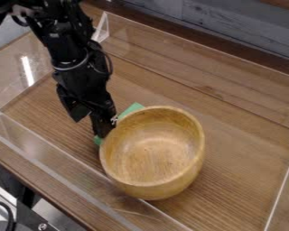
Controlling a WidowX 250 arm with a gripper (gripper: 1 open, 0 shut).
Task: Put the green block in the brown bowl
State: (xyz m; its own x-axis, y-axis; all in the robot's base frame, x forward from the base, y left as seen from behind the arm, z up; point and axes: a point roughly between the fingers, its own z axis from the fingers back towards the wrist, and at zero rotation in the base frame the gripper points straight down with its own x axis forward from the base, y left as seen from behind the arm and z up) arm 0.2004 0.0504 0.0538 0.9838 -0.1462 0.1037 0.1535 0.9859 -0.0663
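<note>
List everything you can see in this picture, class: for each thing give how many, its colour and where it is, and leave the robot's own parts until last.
brown bowl: one, light-brown wood, front centre of the table, hollow empty.
green block: one, bright green, at the bowl's back-left rim, mostly hidden by the gripper.
table: one, brown wood grain, beneath everything.
clear walls: transparent panels standing around the table's edges.
arm: one, black, coming down from the upper left.
gripper: one, black, pointing down, open, over the block's left end beside the bowl.
</note>
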